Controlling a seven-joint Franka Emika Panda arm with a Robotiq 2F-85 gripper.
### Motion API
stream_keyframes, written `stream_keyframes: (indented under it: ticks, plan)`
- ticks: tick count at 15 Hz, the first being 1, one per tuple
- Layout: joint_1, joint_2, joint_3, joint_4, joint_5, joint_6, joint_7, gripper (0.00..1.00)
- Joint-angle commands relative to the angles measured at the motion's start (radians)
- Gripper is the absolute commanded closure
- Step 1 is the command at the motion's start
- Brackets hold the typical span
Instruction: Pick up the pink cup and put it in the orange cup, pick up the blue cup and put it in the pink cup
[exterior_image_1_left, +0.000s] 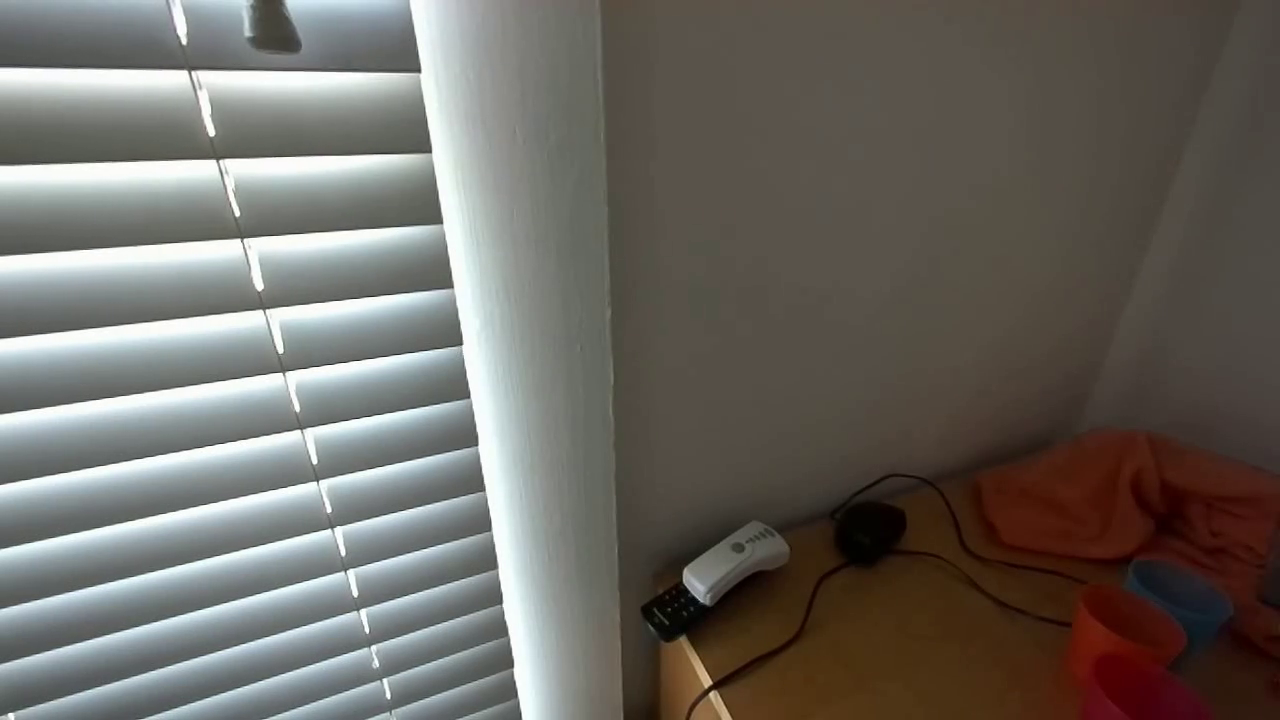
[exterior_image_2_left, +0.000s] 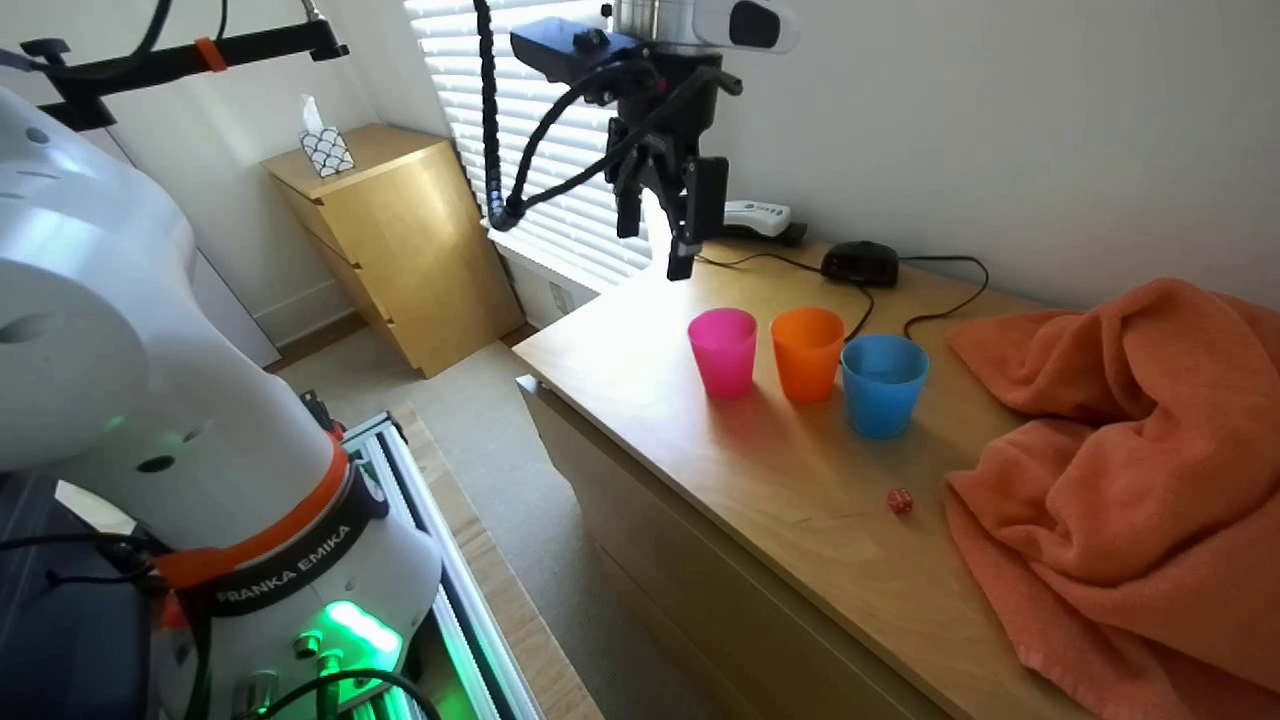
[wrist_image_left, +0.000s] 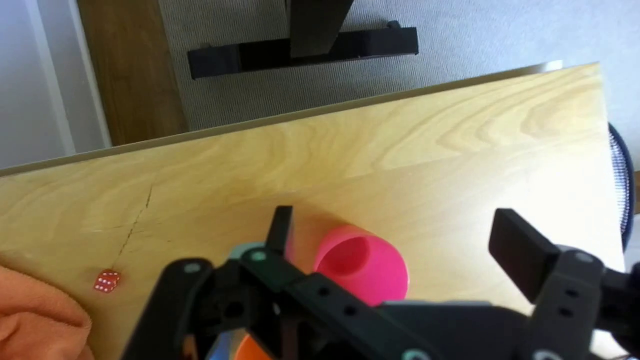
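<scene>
Pink cup (exterior_image_2_left: 724, 355) below the end effector (exterior_image_2_left: 657, 236)

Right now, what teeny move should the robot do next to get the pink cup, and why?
I'd probably nudge the end effector sideways, to center it better over the pink cup. It hangs open, higher than the cup, and in the wrist view the cup shows between its fingers but nearer one, so lowering straight down might bump the rim.

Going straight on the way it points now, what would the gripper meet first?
Probably the wooden tabletop, just beside the pink cup; depth is unclear, so the gripper might clip that cup instead.
</scene>
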Motion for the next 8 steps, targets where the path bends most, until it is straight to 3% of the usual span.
stream_keyframes:
  ticks: [1, 8]
  plan:
    - [-0.005, 0.028, 0.02, -0.001, 0.003, 0.029, 0.028, 0.0]
    - [-0.015, 0.081, 0.03, 0.016, -0.001, 0.041, 0.079, 0.0]
